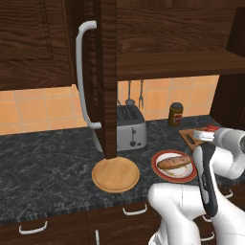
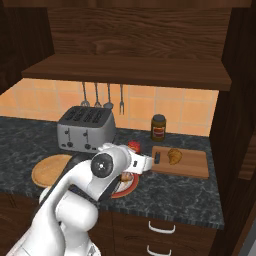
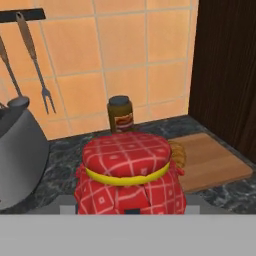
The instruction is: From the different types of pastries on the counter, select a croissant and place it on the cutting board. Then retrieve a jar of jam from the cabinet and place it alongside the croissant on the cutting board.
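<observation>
The gripper is holding the jar of jam (red checked cloth lid, yellow band) close before the hand camera, fingers pinching its sides, just left of the cutting board. The croissant is lying on that board, beyond the jar. A brown bottle is standing on the counter by the tiled wall.

The red-checked, cloth-capped jar of jam hangs upright just left of the cutting board, where the croissant lies.
</observation>
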